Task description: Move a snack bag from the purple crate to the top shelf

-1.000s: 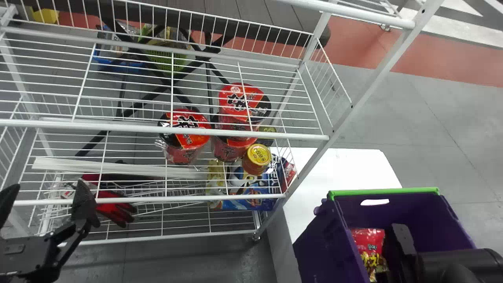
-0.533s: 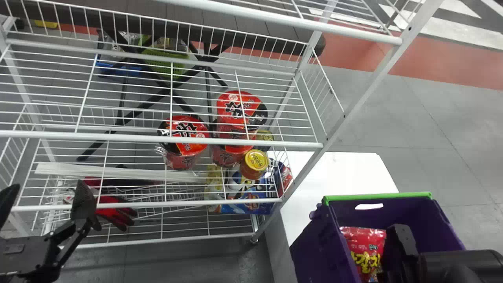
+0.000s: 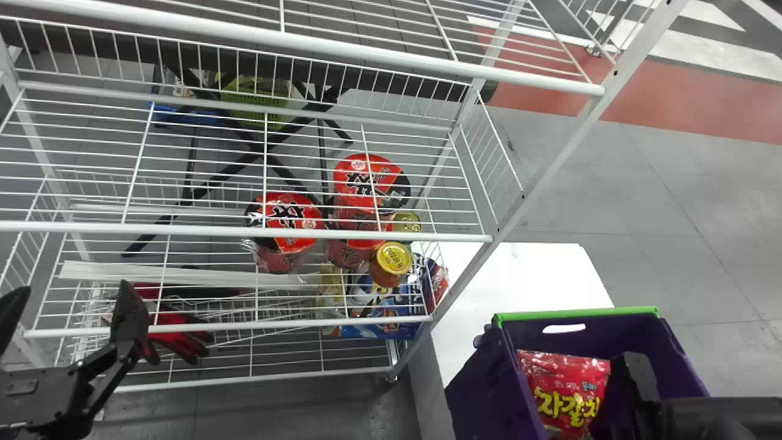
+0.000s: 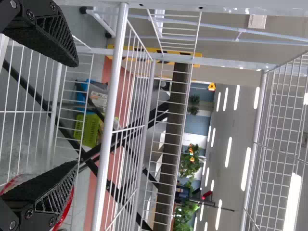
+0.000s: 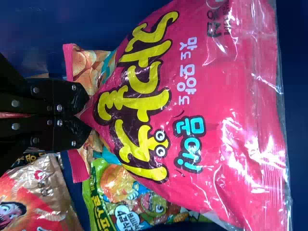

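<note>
Right gripper (image 5: 85, 114) is clamped on a narrow, gathered part of the pink-red plastic snack bag with yellow lettering (image 5: 207, 101), and the bag spreads wide from this pinch. I see the bag within the deep purple plastic crate with a green rim (image 3: 482, 382), near the crate's left wall. Other snack packets lie beyond it in the crate, among them a green one with cartoon figures (image 5: 130, 192). My left gripper (image 3: 76, 293) is parked well to the left of the crate, in front of the white wire rack (image 3: 232, 333), with its fingers apart.

I judge that the step in hand is to lift the bag out of the crate. For this I would rise straight and slowly, because the hold seems small and the soft bag may turn or slip. I should keep the bag a little away from the left wall, so that its lower edge does not catch on the rim. Only when the whole bag is above the crate would I go left toward the highest white wire shelf that I see (image 3: 342, 50). The slanting white post (image 3: 550, 174), between crate and shelves, needs wide room, otherwise the bag could brush it
</note>
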